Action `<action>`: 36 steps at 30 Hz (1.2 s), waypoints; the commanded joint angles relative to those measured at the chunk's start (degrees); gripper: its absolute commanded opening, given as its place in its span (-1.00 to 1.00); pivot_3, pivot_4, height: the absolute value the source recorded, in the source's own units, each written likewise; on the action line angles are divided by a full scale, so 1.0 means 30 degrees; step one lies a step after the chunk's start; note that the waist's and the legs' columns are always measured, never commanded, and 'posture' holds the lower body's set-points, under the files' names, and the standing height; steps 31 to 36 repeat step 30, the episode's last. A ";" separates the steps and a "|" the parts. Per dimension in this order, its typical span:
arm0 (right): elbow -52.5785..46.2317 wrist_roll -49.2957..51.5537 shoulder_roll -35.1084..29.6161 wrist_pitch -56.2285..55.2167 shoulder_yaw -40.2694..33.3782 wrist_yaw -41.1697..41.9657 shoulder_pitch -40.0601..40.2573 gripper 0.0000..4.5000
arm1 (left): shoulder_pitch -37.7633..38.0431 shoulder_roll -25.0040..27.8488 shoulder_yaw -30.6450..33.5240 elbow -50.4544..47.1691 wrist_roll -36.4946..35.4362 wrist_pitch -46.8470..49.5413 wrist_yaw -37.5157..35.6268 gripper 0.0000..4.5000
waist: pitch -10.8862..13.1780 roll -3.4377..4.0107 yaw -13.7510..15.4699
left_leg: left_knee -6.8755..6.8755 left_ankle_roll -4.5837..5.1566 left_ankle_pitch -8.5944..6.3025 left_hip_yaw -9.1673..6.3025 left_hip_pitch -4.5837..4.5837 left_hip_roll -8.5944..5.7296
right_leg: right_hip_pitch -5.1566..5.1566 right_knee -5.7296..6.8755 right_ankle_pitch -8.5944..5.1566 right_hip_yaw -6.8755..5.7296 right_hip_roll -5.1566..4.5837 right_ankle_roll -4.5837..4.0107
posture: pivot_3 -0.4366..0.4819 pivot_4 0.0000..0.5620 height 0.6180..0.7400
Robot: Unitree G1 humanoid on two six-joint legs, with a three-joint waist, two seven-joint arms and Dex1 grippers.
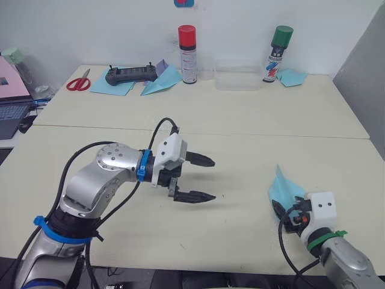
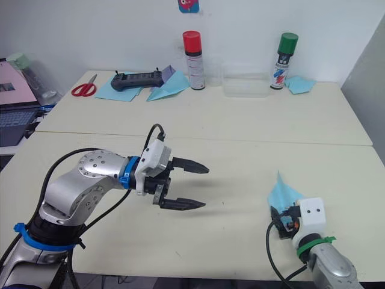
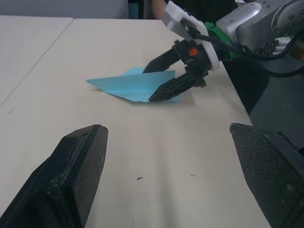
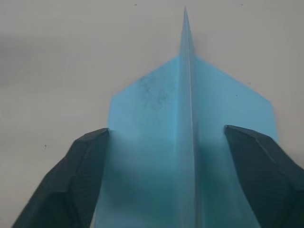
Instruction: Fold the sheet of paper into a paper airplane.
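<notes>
Lying on the pale matte desk [image 1: 240, 138] near its right front edge, the paper airplane [image 1: 283, 189] is a thin light-blue pointed wedge with a raised centre crease, nose pointing away from the robot. Right end effector [image 3: 161, 80] straddles its tail: two black tapered fingers [image 3: 173, 87] spread apart, one on each side of the folded paper, tips low over the wings; whether they touch the paper is unclear. Right wrist view gives the detail the head views lack: sharp central ridge, flat wings with angled corners, faint grey smudges on the left wing. Left wrist view gives the side profile, a low flat dart on the desk with the right end effector's white housing and green band behind it.

Left end effector [image 1: 201, 179] hovers over bare desk mid-left, well apart from the airplane, fingers wide open, textured black pads.

Far edge of desk, head views: red-capped spray can [image 1: 187, 54], green-capped spray can [image 1: 278, 53], clear plastic box [image 1: 238, 78] between them, red-handled scissors [image 1: 79, 80], black controller [image 1: 130, 74] on flat blue sheets [image 1: 111, 85], a bigger blue dart [image 1: 161, 82], blue paper by the green can.
</notes>
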 commanded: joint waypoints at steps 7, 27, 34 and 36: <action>0.0239 0.4103 -0.5781 -0.1779 -0.3806 0.7515 -0.1568 0.98 | 0.2001 0.0687 0.2331 0.0636 0.1265 -0.0216 0.2444 1.00 | 0.0002 0.0002 -0.0019 | 0.0009 0.0001 0.0000 -0.0006 0.0004 -0.0003 | 0.0015 -0.0005 0.0000 -0.0010 -0.0001 0.0002 | -0.05 -0.47 1.00; 1.5367 0.4279 -1.7654 -0.4782 -0.6429 1.9493 -0.7774 0.98 | 0.5912 0.6160 1.0382 0.4429 0.3064 -0.1912 0.3291 1.00 | 0.0076 -0.0001 0.0125 | 0.0000 0.0010 -0.0004 0.0048 -0.0005 -0.0059 | 0.0044 -0.0104 0.0008 -0.0012 -0.0102 0.0057 | -0.05 -0.47 1.00; 1.4853 0.4304 -1.7241 -0.4532 -0.6367 1.9443 -0.7431 0.98 | 0.5071 0.6169 0.9819 0.4577 0.2982 -0.1866 0.3197 1.00 | 0.0077 -0.0001 0.0103 | 0.0000 0.0009 -0.0004 0.0043 0.0000 -0.0036 | 0.0037 -0.0089 0.0008 -0.0020 -0.0078 0.0055 | -0.05 -0.47 1.00; 1.4853 0.4304 -1.7241 -0.4532 -0.6367 1.9443 -0.7431 0.98 | 0.5071 0.6169 0.9819 0.4577 0.2982 -0.1866 0.3197 1.00 | 0.0077 -0.0001 0.0103 | 0.0000 0.0009 -0.0004 0.0043 0.0000 -0.0036 | 0.0037 -0.0089 0.0008 -0.0020 -0.0078 0.0055 | -0.05 -0.47 1.00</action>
